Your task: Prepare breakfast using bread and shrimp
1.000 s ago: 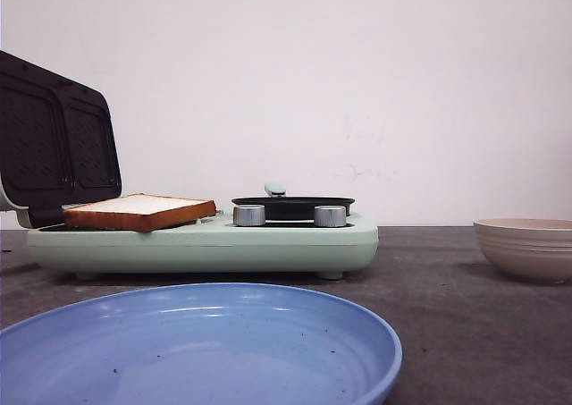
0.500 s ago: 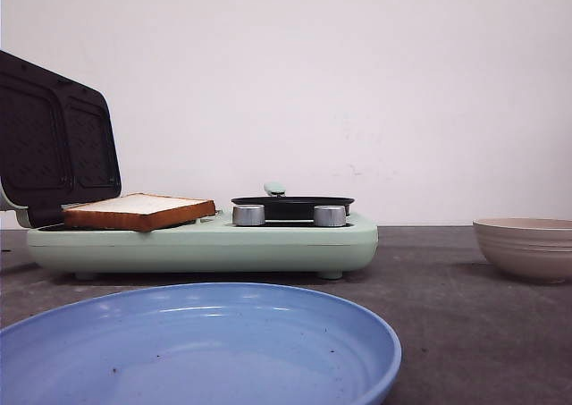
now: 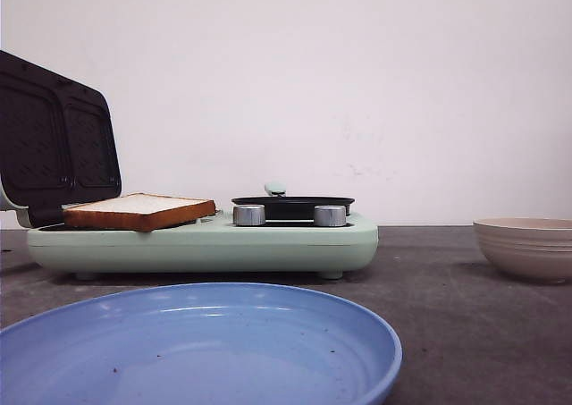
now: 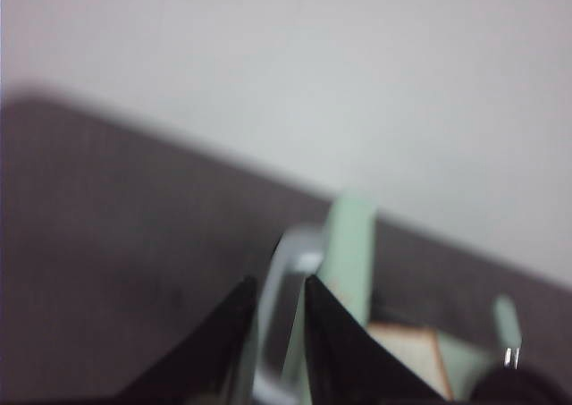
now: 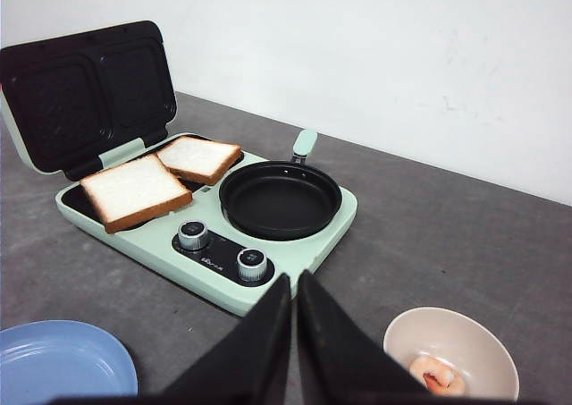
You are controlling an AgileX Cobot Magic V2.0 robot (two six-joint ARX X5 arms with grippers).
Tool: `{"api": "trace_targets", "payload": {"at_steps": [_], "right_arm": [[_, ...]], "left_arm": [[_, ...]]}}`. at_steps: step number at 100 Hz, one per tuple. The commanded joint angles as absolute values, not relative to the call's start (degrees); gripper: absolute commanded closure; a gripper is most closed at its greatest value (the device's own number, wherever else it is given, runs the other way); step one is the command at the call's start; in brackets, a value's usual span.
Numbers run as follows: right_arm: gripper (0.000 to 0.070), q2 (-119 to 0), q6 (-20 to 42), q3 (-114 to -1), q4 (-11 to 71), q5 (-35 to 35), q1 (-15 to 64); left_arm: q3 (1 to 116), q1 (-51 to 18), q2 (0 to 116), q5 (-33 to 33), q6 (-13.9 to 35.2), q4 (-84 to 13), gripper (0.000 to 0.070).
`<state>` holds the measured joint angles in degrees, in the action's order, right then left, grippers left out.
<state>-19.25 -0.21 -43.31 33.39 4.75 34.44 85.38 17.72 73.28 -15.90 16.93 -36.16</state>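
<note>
Front view: bread lying on open mint sandwich maker, 9 o'clock of black pan. Blue plate sitting at 6 o'clock, beige bowl at 3 o'clock.

Left wrist view: left gripper blurred, fingers showing narrow gap, gripping nothing.

Right wrist view: right gripper fingers pressing together, empty. Two slices lying on grill plate; shrimp resting inside bowl.

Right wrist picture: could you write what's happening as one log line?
bread: two slices on open sandwich maker | shrimp: in beige bowl | pan: empty | right gripper: shut, holding nothing
</note>
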Motion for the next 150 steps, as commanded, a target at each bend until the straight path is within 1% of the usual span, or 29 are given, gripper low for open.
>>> {"api": "trace_targets", "payload": {"at_steps": [1,13,15,20,29,32,35,40,53,70,91,95,120,126,135,150], "right_arm": [[0.0697,-19.3,-0.6,-43.4,32.6,5.0,34.7],[0.0697,-19.3,-0.4,-43.4,32.6,5.0,34.7],[0.0697,-19.3,-0.3,-43.4,32.6,5.0,34.7],[0.0697,-19.3,0.0,-43.4,32.6,5.0,34.7],[0.0697,-19.3,1.3,-43.4,32.7,5.0,34.7],[0.0697,-19.3,1.8,-43.4,32.7,5.0,34.7],[0.0697,-19.3,2.5,-43.4,32.7,5.0,34.7],[0.0697,-19.3,3.5,-43.4,32.7,5.0,34.7],[0.0697,-19.3,6.7,-43.4,32.7,5.0,34.7],[0.0697,-19.3,8.3,-43.4,33.6,5.0,34.7],[0.0697,-19.3,10.5,-43.4,35.7,5.0,34.7],[0.0697,-19.3,10.6,-43.4,35.8,5.0,34.7],[0.0697,-19.3,11.3,-43.4,35.8,5.0,34.7],[0.0697,-19.3,11.4,-43.4,35.8,5.0,34.7],[0.0697,-19.3,11.4,-43.4,35.7,5.0,34.7],[0.0697,-19.3,11.4,-43.4,35.7,5.1,34.7]], "left_arm": [[87.4,19.3,76.3,-22.5,19.4,-39.0,0.0682],[87.6,20.9,80.7,-28.1,21.3,-42.6,0.0655],[87.6,21.0,81.3,-28.7,21.3,-43.0,0.0639],[87.6,21.1,82.4,-30.0,21.3,-43.6,0.056],[87.6,21.1,84.3,-30.5,21.2,-43.5,0.0358],[87.6,21.1,85.0,-30.5,21.1,-43.2,0.0301],[87.6,21.1,85.6,-30.5,21.1,-42.8,0.0257],[87.6,21.1,86.5,-30.6,21.2,-42.2,0.022],[87.6,21.4,88.7,-30.6,21.3,-40.5,0.022],[87.6,21.6,91.8,-31.2,22.8,-38.6,0.0221],[87.6,21.5,95.4,-37.4,27.3,-36.0,0.0226],[87.6,21.3,95.8,-37.7,27.8,-35.8,0.0226],[87.6,20.5,96.5,-37.7,28.2,-35.5,0.0234],[87.6,20.2,96.5,-37.7,28.5,-35.7,0.0248],[87.6,19.4,96.5,-37.8,29.3,-36.1,0.0317],[87.6,18.2,96.5,-37.7,29.2,-36.2,0.0319]]}}
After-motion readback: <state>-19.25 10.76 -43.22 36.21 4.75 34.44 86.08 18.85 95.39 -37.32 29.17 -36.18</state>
